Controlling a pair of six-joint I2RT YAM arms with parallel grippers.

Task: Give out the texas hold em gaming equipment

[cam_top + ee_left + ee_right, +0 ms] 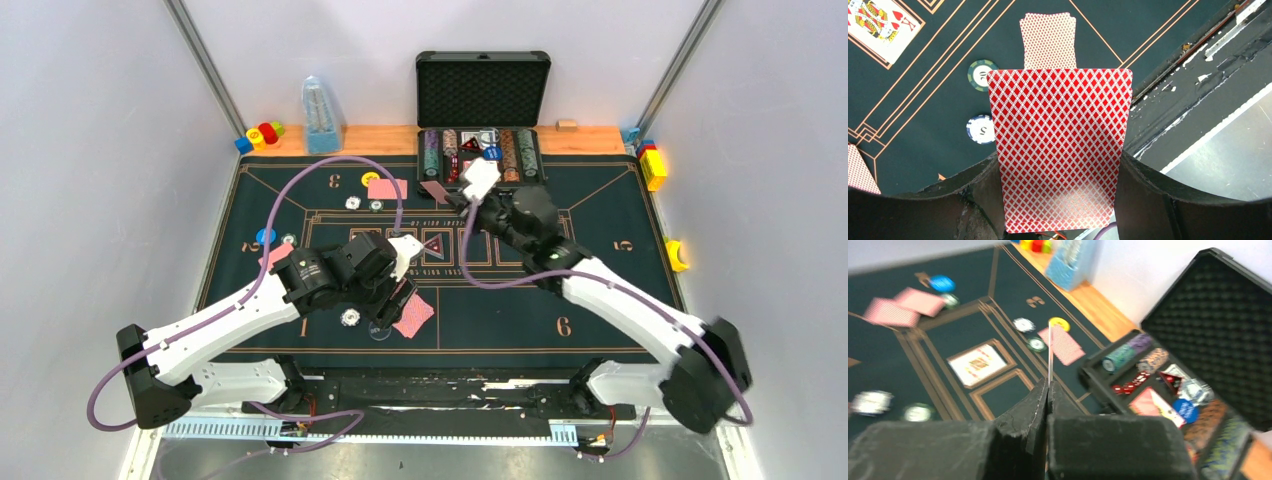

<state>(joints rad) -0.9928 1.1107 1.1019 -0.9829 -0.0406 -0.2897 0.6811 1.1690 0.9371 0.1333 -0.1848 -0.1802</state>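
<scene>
On the overhead feed I count five small chips (352, 202) loose on the green mat (600, 300), one yellow disc (370, 180), one blue disc (264, 237), and face-down cards (387, 188) at three spots: by the printed 3, by the 2, and just beside my left arm. One king (880, 22) lies face up in a printed box. My left end effector (1059, 159) is part-open, its two fingers pressed on the long edges of a deck of red-backed cards (1060, 135), whose backs face the wrist camera. Two overlapping cards (1048, 40) and two of the chips lie on the mat past it. My right end effector (1048, 390) is clenched tight on an edge-on card (1049, 347) and hangs near the open black case (483, 88), whose tray holds rows of chips. The mat covers a wood counter (380, 138) between white walls. Toy blocks (262, 133) and a clear blue bottle (322, 112) stand at the far left edge, more toy blocks (652, 165) at the far right.
</scene>
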